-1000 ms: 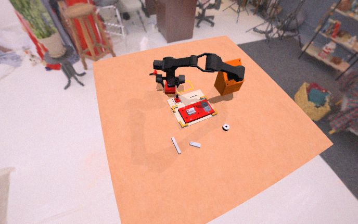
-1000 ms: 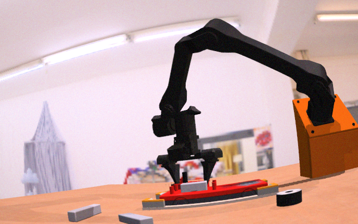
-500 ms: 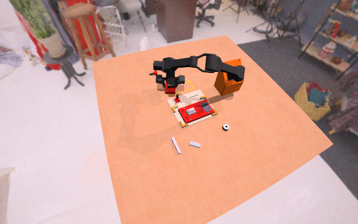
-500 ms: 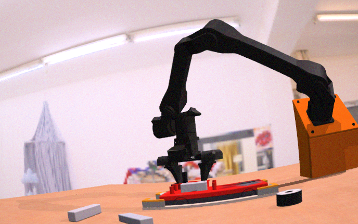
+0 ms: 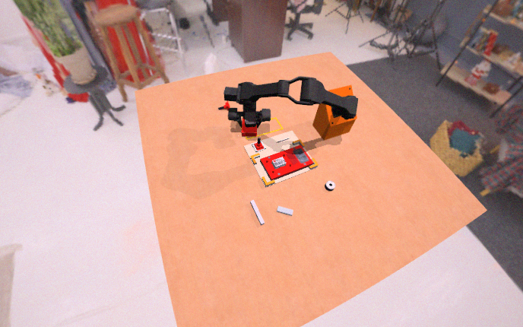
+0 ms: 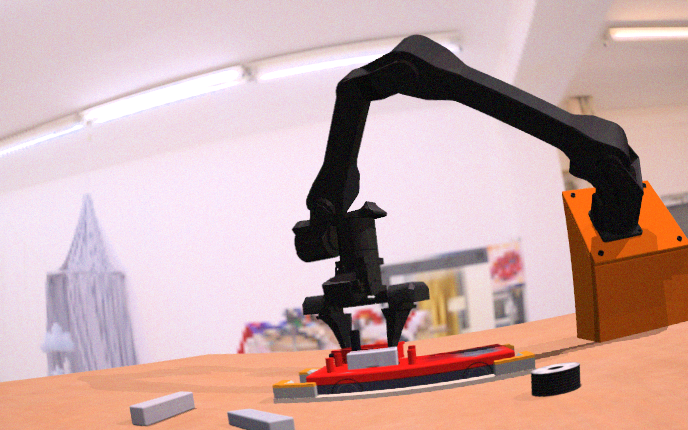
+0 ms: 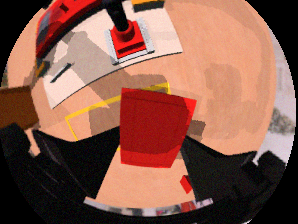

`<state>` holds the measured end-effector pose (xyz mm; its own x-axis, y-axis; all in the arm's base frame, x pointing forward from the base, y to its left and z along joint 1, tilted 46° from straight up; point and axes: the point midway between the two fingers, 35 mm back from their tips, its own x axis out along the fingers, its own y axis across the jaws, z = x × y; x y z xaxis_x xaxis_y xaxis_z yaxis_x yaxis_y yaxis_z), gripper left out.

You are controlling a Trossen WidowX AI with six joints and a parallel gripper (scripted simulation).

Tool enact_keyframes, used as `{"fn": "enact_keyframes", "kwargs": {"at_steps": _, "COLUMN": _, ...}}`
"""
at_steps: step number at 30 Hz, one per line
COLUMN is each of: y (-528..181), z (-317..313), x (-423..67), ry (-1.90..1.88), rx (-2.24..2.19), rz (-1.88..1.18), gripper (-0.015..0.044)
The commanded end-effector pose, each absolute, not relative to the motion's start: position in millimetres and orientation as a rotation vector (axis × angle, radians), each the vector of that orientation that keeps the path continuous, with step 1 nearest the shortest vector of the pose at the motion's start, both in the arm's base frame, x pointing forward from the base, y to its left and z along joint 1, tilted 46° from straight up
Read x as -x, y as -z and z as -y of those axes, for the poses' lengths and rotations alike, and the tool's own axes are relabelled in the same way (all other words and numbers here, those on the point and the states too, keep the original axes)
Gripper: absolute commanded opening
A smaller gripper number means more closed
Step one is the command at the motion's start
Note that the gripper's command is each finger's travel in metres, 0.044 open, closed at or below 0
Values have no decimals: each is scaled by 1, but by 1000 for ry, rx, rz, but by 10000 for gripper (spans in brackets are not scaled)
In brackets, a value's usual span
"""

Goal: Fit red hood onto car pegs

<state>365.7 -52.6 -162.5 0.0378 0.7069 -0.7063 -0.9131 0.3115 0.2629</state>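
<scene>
We see the hood (image 7: 150, 127), a smooth red shell with a flat roof, lying on the matte orange tabletop (image 5: 270, 246) beyond the jig (image 5: 270, 181), inside a yellow outline. Our jaws, partly closed, clamp its sides. The glossy red chassis (image 6: 446, 361) carries a boxy grey engine block (image 6: 372, 357) and short round pegs.

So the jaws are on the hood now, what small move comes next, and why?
Probably a straight lift: the gripper is shut on the hood, which sits behind the car, whose pegs stand bare.
</scene>
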Motion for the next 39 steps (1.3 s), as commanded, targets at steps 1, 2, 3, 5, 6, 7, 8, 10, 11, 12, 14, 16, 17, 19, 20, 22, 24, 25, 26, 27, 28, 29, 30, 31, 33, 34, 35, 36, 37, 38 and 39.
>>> {"fn": "enact_keyframes", "kwargs": {"at_steps": 1, "y": 154, "z": 63, "x": -367, "ry": -1264, "rx": 304, "rz": -871, "gripper": 12}}
{"fn": "enact_keyframes", "kwargs": {"at_steps": 2, "y": 151, "z": 66, "x": -367, "ry": -1264, "rx": 304, "rz": -871, "gripper": 0}}
{"fn": "enact_keyframes", "kwargs": {"at_steps": 3, "y": 148, "z": 69, "x": -367, "ry": -1264, "rx": 304, "rz": -871, "gripper": 0}}
{"fn": "enact_keyframes", "kwargs": {"at_steps": 5, "y": 142, "z": 75, "x": -366, "ry": -1264, "rx": 304, "rz": -871, "gripper": 0}}
{"fn": "enact_keyframes", "kwargs": {"at_steps": 6, "y": 138, "z": 79, "x": -366, "ry": -1264, "rx": 305, "rz": -872, "gripper": 0}}
{"fn": "enact_keyframes", "kwargs": {"at_steps": 7, "y": 135, "z": 82, "x": -366, "ry": -1263, "rx": 305, "rz": -872, "gripper": 0}}
{"fn": "enact_keyframes", "kwargs": {"at_steps": 8, "y": 132, "z": 86, "x": -366, "ry": -1263, "rx": 305, "rz": -872, "gripper": 0}}
{"fn": "enact_keyframes", "kwargs": {"at_steps": 10, "y": 125, "z": 92, "x": -365, "ry": -1263, "rx": 305, "rz": -872, "gripper": 0}}
{"fn": "enact_keyframes", "kwargs": {"at_steps": 11, "y": 122, "z": 96, "x": -365, "ry": -1263, "rx": 305, "rz": -872, "gripper": 0}}
{"fn": "enact_keyframes", "kwargs": {"at_steps": 12, "y": 119, "z": 99, "x": -365, "ry": -1263, "rx": 306, "rz": -873, "gripper": 0}}
{"fn": "enact_keyframes", "kwargs": {"at_steps": 14, "y": 113, "z": 105, "x": -364, "ry": -1263, "rx": 306, "rz": -873, "gripper": 0}}
{"fn": "enact_keyframes", "kwargs": {"at_steps": 16, "y": 108, "z": 110, "x": -364, "ry": -1263, "rx": 306, "rz": -873, "gripper": 0}}
{"fn": "enact_keyframes", "kwargs": {"at_steps": 17, "y": 106, "z": 112, "x": -364, "ry": -1263, "rx": 306, "rz": -873, "gripper": 0}}
{"fn": "enact_keyframes", "kwargs": {"at_steps": 19, "y": 102, "z": 115, "x": -364, "ry": -1263, "rx": 306, "rz": -874, "gripper": 0}}
{"fn": "enact_keyframes", "kwargs": {"at_steps": 20, "y": 100, "z": 117, "x": -364, "ry": -1263, "rx": 306, "rz": -874, "gripper": 0}}
{"fn": "enact_keyframes", "kwargs": {"at_steps": 22, "y": 99, "z": 119, "x": -363, "ry": -1263, "rx": 306, "rz": -874, "gripper": 0}}
{"fn": "enact_keyframes", "kwargs": {"at_steps": 24, "y": 99, "z": 119, "x": -363, "ry": -1263, "rx": 306, "rz": -874, "gripper": 0}}
{"fn": "enact_keyframes", "kwargs": {"at_steps": 25, "y": 101, "z": 115, "x": -364, "ry": -1257, "rx": 294, "rz": -875, "gripper": 0}}
{"fn": "enact_keyframes", "kwargs": {"at_steps": 26, "y": 99, "z": 114, "x": -364, "ry": -1251, "rx": 285, "rz": -882, "gripper": 0}}
{"fn": "enact_keyframes", "kwargs": {"at_steps": 27, "y": 95, "z": 111, "x": -365, "ry": -1241, "rx": 269, "rz": -895, "gripper": 0}}
{"fn": "enact_keyframes", "kwargs": {"at_steps": 28, "y": 91, "z": 108, "x": -366, "ry": -1229, "rx": 251, "rz": -911, "gripper": 0}}
{"fn": "enact_keyframes", "kwargs": {"at_steps": 29, "y": 87, "z": 104, "x": -367, "ry": -1217, "rx": 232, "rz": -926, "gripper": 0}}
{"fn": "enact_keyframes", "kwargs": {"at_steps": 30, "y": 83, "z": 101, "x": -368, "ry": -1204, "rx": 213, "rz": -941, "gripper": 0}}
{"fn": "enact_keyframes", "kwargs": {"at_steps": 31, "y": 78, "z": 98, "x": -369, "ry": -1192, "rx": 194, "rz": -955, "gripper": 0}}
{"fn": "enact_keyframes", "kwargs": {"at_steps": 33, "y": 70, "z": 91, "x": -371, "ry": -1167, "rx": 156, "rz": -984, "gripper": 0}}
{"fn": "enact_keyframes", "kwargs": {"at_steps": 34, "y": 66, "z": 87, "x": -371, "ry": -1154, "rx": 137, "rz": -999, "gripper": 0}}
{"fn": "enact_keyframes", "kwargs": {"at_steps": 35, "y": 62, "z": 84, "x": -372, "ry": -1141, "rx": 118, "rz": -1013, "gripper": 0}}
{"fn": "enact_keyframes", "kwargs": {"at_steps": 36, "y": 58, "z": 80, "x": -372, "ry": -1128, "rx": 99, "rz": -1026, "gripper": 0}}
{"fn": "enact_keyframes", "kwargs": {"at_steps": 37, "y": 54, "z": 76, "x": -372, "ry": -1115, "rx": 80, "rz": -1040, "gripper": 0}}
{"fn": "enact_keyframes", "kwargs": {"at_steps": 38, "y": 50, "z": 73, "x": -373, "ry": -1102, "rx": 61, "rz": -1054, "gripper": 0}}
{"fn": "enact_keyframes", "kwargs": {"at_steps": 39, "y": 46, "z": 69, "x": -373, "ry": -1089, "rx": 42, "rz": -1067, "gripper": 0}}
